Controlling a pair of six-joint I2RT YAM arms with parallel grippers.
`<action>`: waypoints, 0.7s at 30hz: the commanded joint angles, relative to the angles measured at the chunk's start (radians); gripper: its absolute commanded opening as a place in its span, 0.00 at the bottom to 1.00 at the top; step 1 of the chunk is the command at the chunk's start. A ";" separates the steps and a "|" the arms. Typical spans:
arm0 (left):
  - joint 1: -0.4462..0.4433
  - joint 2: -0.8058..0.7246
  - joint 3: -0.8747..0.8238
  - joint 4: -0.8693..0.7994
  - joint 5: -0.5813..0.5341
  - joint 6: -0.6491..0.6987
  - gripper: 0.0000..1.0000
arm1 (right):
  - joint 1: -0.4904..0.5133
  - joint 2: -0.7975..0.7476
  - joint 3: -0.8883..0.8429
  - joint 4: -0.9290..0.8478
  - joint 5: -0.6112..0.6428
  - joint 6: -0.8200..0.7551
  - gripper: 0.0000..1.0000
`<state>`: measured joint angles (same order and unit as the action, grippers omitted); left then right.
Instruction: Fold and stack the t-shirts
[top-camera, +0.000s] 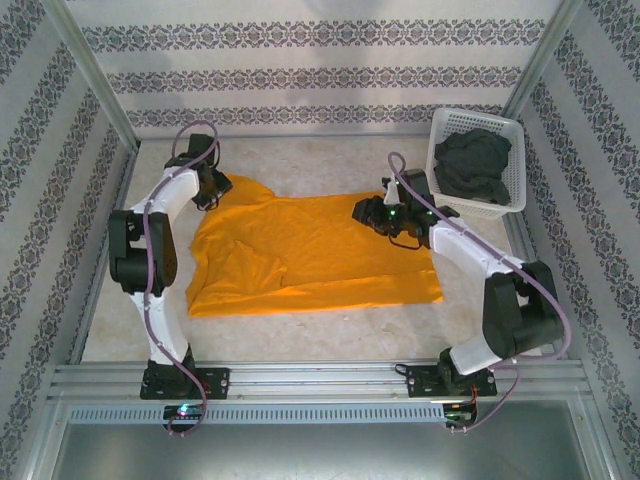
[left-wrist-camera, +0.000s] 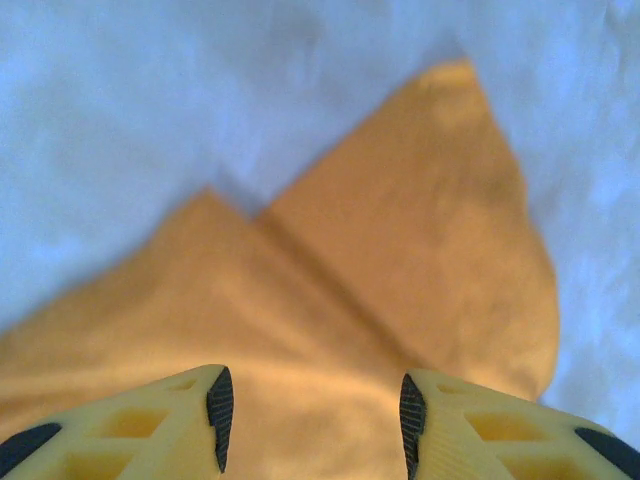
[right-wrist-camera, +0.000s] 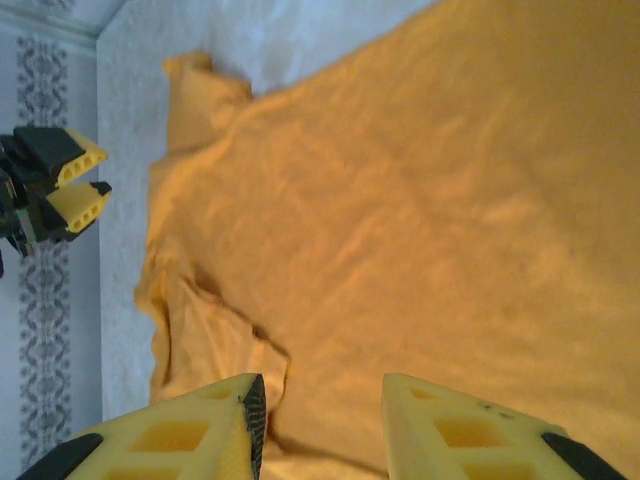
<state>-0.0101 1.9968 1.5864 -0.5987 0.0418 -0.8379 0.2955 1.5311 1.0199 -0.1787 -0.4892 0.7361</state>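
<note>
Far right, white basket (top-camera: 480, 117) holding charcoal t-shirt (top-camera: 472, 168). Mid-table, orange t-shirt (top-camera: 320, 255) spread flat (near sleeve rumpled). Hovering low over it, left gripper (left-wrist-camera: 315, 410) and right gripper (right-wrist-camera: 322, 420), fingers parted, empty.

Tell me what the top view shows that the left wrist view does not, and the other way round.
From the top view: the whole orange shirt spread on the table, the grey shirt in the white basket, and the right gripper over the orange shirt's far right edge. From the left wrist view: a close look at the left gripper, jaws apart with nothing between them, above a pointed fold of cloth. In both: the orange shirt and the pale table.
</note>
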 joint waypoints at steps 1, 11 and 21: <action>0.028 0.089 0.062 0.094 0.044 0.057 0.48 | -0.013 0.064 0.082 0.004 0.068 0.008 0.38; 0.040 0.274 0.228 0.220 0.058 0.106 0.52 | -0.055 0.227 0.227 -0.098 0.192 -0.013 0.38; 0.045 0.409 0.371 0.238 0.067 0.145 0.51 | -0.099 0.285 0.285 -0.133 0.211 -0.040 0.38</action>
<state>0.0284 2.3638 1.9038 -0.3870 0.1020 -0.7284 0.1951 1.8027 1.2697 -0.2787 -0.2993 0.7254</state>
